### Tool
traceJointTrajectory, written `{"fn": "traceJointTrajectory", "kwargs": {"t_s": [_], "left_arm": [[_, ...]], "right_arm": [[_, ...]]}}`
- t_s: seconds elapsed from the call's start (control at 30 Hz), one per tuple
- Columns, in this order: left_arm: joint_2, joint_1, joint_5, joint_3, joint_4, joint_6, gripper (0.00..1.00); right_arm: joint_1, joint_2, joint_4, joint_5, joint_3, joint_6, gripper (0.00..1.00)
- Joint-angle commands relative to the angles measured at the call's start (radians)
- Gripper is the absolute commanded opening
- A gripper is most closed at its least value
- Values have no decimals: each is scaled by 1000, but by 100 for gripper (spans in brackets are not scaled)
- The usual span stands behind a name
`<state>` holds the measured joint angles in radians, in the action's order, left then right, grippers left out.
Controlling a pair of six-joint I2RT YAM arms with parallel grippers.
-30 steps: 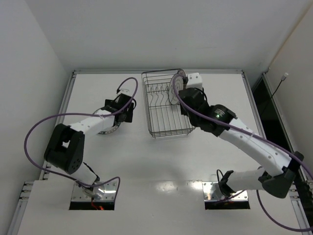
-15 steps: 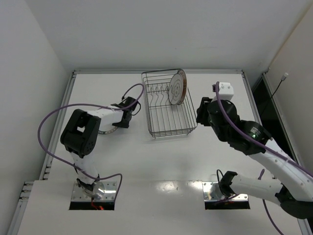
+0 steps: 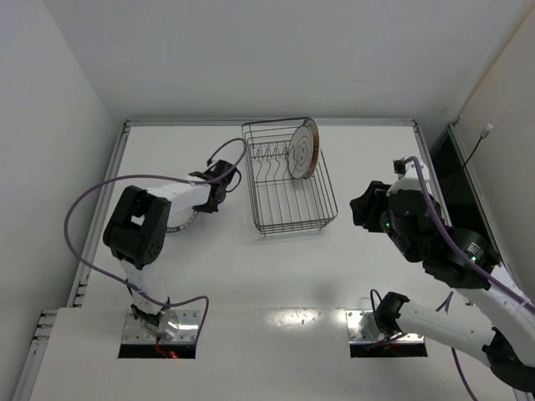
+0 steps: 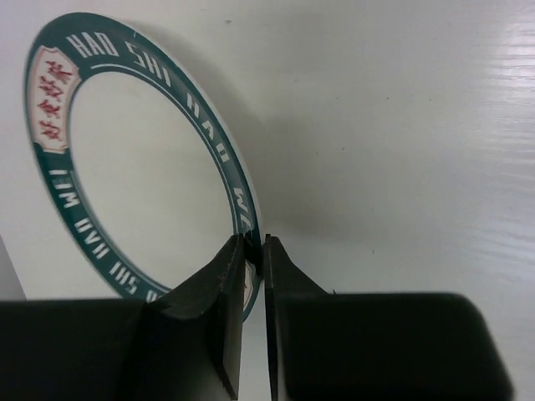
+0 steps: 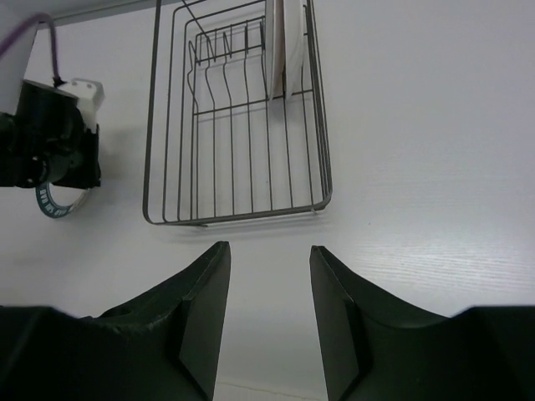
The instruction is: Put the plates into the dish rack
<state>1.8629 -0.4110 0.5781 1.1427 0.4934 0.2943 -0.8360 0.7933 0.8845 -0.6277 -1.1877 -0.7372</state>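
Note:
A white plate with a dark teal lettered ring (image 4: 142,159) lies on the table left of the dish rack (image 3: 292,227); part of it shows under my left forearm (image 3: 184,220). My left gripper (image 4: 253,251) is shut on that plate's near-right rim, one finger on each face (image 3: 209,200). Inside the black wire rack (image 5: 234,217), a grey-ringed plate (image 3: 301,149) stands upright at the far right; two white edges (image 5: 282,42) show there in the right wrist view. My right gripper (image 5: 267,259) is open and empty, right of the rack (image 3: 359,209).
The rack's upright tines (image 5: 221,58) stand free to the left of the standing plates. A raised border (image 3: 267,122) runs along the table's far side, with white walls beyond. A purple cable (image 3: 226,154) loops over the left wrist near the rack's left wall.
My left gripper has closed on the teal-ringed plate's rim. The right arm has let go of the plate in the rack and drawn back to the right and toward the near side.

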Motion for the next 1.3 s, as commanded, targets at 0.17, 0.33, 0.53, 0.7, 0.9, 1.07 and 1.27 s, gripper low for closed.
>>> {"fn": "traceJointTrajectory", "kwargs": {"t_s": [0.17,0.33,0.53,0.7,0.9,1.07,1.27], "left_arm": [[-355,9,-38,162,54,115,0],[-461,-15,-139,323,-5,187,0],[-535,-25,-362,325,-384,373,0],[-489,-25,-520,189,-831,607,0],[-272,-78,-557,189,-1021,717,0],[-168,-109,-537,164,-1122,778,0],[-110,-146,-474,173,-1075,733,0]], "right_arm": [[-6,-75,53,52,36,9,40],[-6,-131,42,118,143,-4,40],[-6,-212,56,157,206,-24,40],[-6,-270,111,166,226,-24,40],[-6,-348,131,216,278,-24,40],[-6,-387,131,238,330,-24,40],[-6,-396,140,238,339,-5,40]]}}
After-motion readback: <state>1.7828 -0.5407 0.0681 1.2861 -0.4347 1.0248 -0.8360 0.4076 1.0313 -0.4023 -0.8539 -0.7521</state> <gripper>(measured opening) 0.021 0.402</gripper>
